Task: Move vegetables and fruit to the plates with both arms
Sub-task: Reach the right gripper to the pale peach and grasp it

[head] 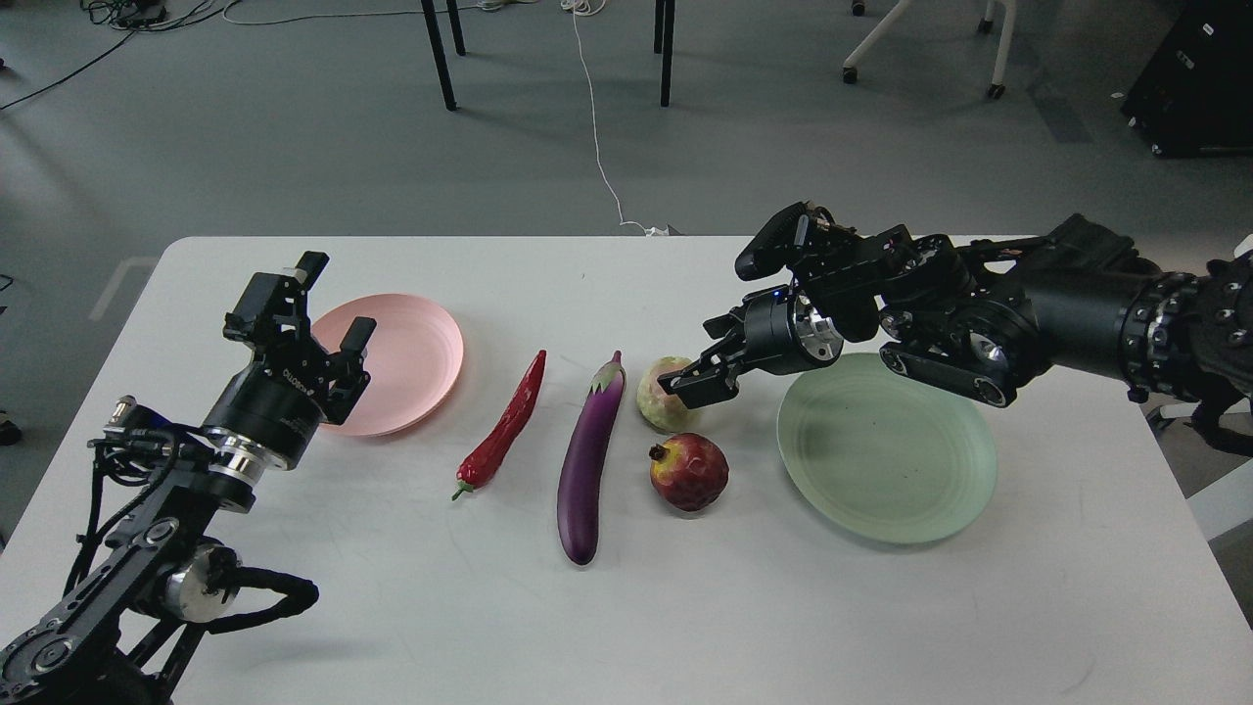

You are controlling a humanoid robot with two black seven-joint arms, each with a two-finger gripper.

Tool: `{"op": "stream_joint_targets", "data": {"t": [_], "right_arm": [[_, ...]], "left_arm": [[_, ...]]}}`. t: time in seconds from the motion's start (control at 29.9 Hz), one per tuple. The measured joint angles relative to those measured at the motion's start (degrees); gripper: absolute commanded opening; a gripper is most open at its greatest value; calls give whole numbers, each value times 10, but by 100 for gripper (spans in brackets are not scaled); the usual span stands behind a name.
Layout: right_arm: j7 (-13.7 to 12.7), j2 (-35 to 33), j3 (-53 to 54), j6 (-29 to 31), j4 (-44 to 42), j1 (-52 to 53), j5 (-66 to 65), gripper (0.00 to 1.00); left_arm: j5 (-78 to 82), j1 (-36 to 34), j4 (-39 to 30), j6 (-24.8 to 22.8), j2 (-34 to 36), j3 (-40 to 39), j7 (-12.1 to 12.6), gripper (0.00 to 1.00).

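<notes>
A red chili pepper (504,426), a purple eggplant (587,460), a pale yellow-green fruit (653,399) and a dark-red pomegranate (688,472) lie in a row mid-table. A pink plate (406,357) sits on the left and a green plate (886,450) on the right; both are empty. My right gripper (697,360) is open and hangs over the upper right side of the yellow-green fruit, hiding part of it; I cannot tell if it touches. My left gripper (333,305) is open and empty, raised at the pink plate's left rim.
The white table (626,607) ends just behind the plates, with grey floor beyond. Black table legs (440,59), a white cable (597,127) and chair bases stand on the floor behind. My right arm (1057,313) stretches over the green plate's far edge.
</notes>
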Motion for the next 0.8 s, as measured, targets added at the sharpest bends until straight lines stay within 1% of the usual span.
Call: {"op": "stream_joint_targets", "data": {"t": [0.13,0.57,0.7,0.8], "right_arm": [[0,11,-5,-15,-10,-8,1,98],[0,43,-6,-37,-49,-43,2,97],[0,50,-7,-47,-58,-53,2,95],[0,55,-8,-60,-60,-61,2,91]], "left_arm": [[0,0,-1,-1,0,0,0,98],[0,0,-2,-5,2,1,0,98],[0,0,-7,-5,3,1,0,98],[0,0,-10,-5,4,1,0,98]]}}
